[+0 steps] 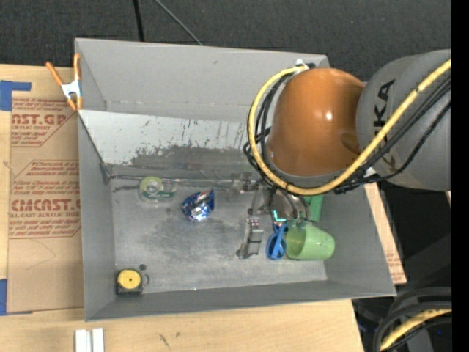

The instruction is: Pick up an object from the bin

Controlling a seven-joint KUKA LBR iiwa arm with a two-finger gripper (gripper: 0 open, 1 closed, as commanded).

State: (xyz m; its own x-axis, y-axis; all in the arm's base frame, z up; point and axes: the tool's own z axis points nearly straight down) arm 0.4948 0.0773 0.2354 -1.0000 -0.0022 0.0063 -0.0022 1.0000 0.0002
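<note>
The gripper [252, 237] hangs below the arm's orange wrist cover, low over the right half of the bin [220, 127], near the near wall. Whether it is open or closed cannot be told, nor whether it grips anything.

Just right of it lies a small blue piece [276, 242], standing roughly near-to-far. Touching that piece on its right is a light green plastic cup [314, 243]. The cup lies on its side with its long axis running left to right, and its mouth seems to face left, toward the gripper. It sits in the bin's near right corner area, beside the gripper and not under it.

Well to the left are a crumpled blue shiny thing [198, 205] and a clear tape roll [152, 188] by the far wall. A yellow tape measure [128, 280] lies in the near left corner.
</note>
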